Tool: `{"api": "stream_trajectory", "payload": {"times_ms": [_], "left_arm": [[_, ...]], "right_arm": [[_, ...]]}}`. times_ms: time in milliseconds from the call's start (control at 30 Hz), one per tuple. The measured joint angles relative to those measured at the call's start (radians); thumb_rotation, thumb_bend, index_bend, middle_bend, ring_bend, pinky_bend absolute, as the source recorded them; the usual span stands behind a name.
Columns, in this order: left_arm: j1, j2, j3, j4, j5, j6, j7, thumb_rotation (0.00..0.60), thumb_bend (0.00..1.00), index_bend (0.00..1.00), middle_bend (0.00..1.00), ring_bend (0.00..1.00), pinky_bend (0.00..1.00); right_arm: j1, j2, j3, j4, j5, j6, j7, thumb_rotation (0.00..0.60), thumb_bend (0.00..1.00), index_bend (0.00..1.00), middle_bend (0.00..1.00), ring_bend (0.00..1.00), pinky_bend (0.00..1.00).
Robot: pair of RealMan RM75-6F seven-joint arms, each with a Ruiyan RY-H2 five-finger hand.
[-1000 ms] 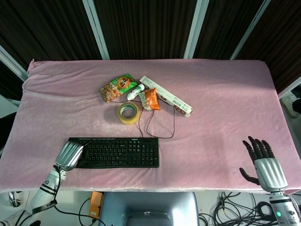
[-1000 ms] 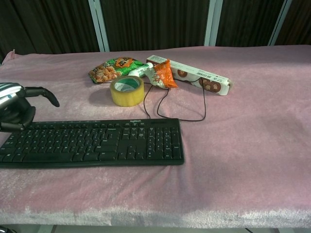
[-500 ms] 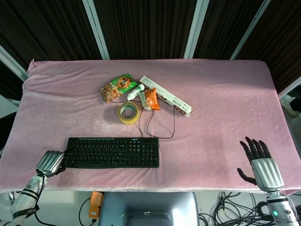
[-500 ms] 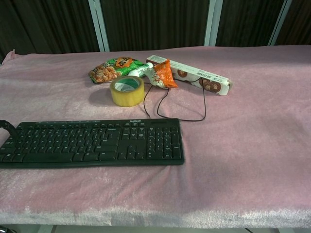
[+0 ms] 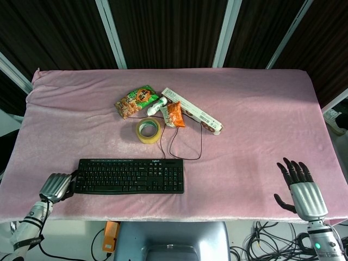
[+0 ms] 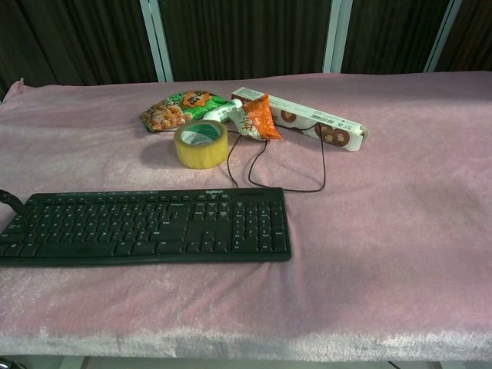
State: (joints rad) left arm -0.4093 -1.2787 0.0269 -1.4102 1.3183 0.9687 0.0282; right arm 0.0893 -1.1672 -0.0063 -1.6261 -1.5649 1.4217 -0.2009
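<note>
The pink velvet-covered surface (image 5: 261, 109) carries the flat black plastic keyboard (image 5: 129, 175) near its front edge. The left robot hand (image 5: 56, 186) is curled beside it, nothing gripped; the right robot hand (image 5: 302, 187) is spread, idle. Looks like the approach stage, so a proper hold on the keyboard's left end is probably needed.

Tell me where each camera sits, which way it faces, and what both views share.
Head view: high above the near edge, looking steeply down on the pink table; left hand by the keyboard end, right hand with fingers apart.
Chest view: low at the near edge, facing across the table toward the dark wall panels; only a dark bit of the left hand shows.
Shared: keyboard, tape roll, snack packs, long box.
</note>
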Motion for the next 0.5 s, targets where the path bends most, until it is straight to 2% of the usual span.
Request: {"api": "stream_trajectory", "payload": {"times_ms": [500], "left_arm": [[-0.003, -0.011, -0.008, 0.034, -0.03, -0.037, 0.003, 0.6, 0.8, 0.26, 1.0, 1.0, 1.0]], "right_arm": [[0.0, 0.004, -0.003, -0.002, -0.003, 0.001, 0.003, 0.6, 0.41, 0.0, 0.0, 0.0, 0.0]]}}
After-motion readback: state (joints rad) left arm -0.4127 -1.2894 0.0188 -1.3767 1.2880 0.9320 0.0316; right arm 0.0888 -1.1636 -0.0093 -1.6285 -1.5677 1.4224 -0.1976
